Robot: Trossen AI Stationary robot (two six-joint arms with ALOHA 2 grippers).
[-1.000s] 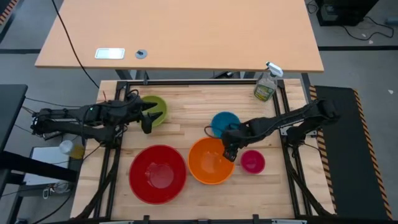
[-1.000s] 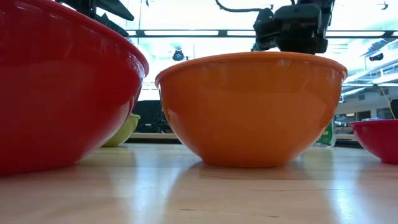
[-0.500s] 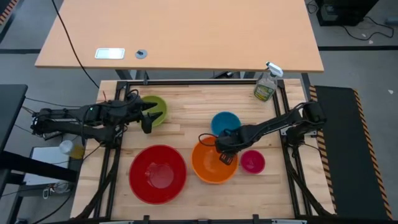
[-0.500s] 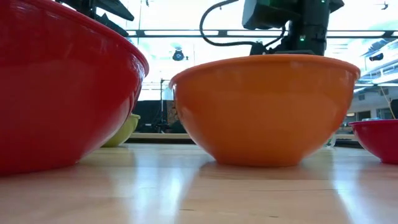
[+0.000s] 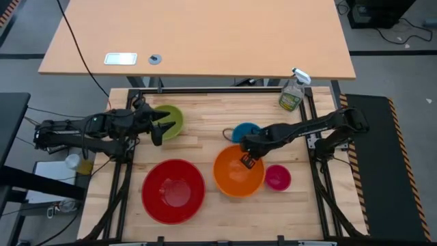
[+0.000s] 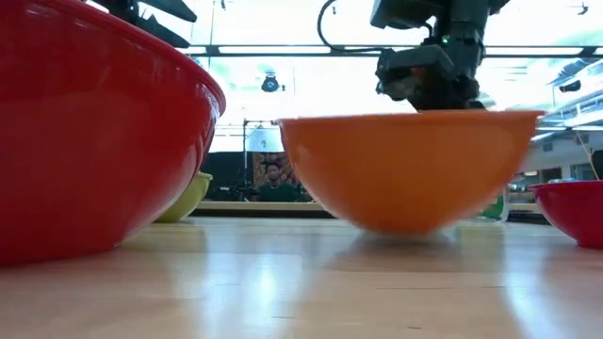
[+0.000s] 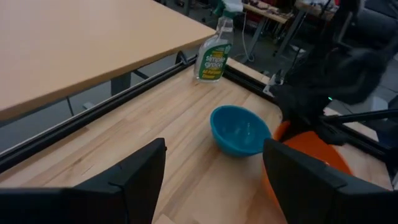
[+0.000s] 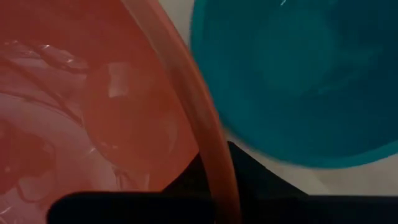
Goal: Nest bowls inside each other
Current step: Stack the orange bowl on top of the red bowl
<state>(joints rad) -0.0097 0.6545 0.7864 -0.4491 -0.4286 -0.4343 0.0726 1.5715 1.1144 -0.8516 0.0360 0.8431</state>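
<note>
The orange bowl [image 5: 235, 174] sits mid-table between the big red bowl [image 5: 173, 190] and the small pink bowl [image 5: 277, 178]. The blue bowl [image 5: 246, 131] stands just behind it. My right gripper [image 5: 248, 160] is shut on the orange bowl's far rim and points steeply down. In the low view the orange bowl [image 6: 405, 174] looks raised slightly off the wood. My left gripper [image 5: 159, 127] hovers open at the left, beside the lime green bowl [image 5: 175, 119], touching nothing. My right gripper holds the orange bowl by its rim [image 8: 217, 163] on the far side, next to the blue bowl [image 8: 298, 81]. One finger is inside the bowl and one outside, coming from above. The bowl stays upright, its bottom [image 6: 405, 229] barely off the table.
A clear spray bottle [image 5: 292, 92] stands at the far right corner. Black frame rails run along the table's left and right edges. Bare wood lies in the middle far part, between the green and blue bowls. A larger tan desk [image 5: 198, 34] lies beyond the far edge.
My right gripper has shut on the orange bowl's far rim, rolling a little as it closed. The bowl has shifted toward the table's right edge, and in the low view its bottom has come up off the wood. My left arm has kept still.
</note>
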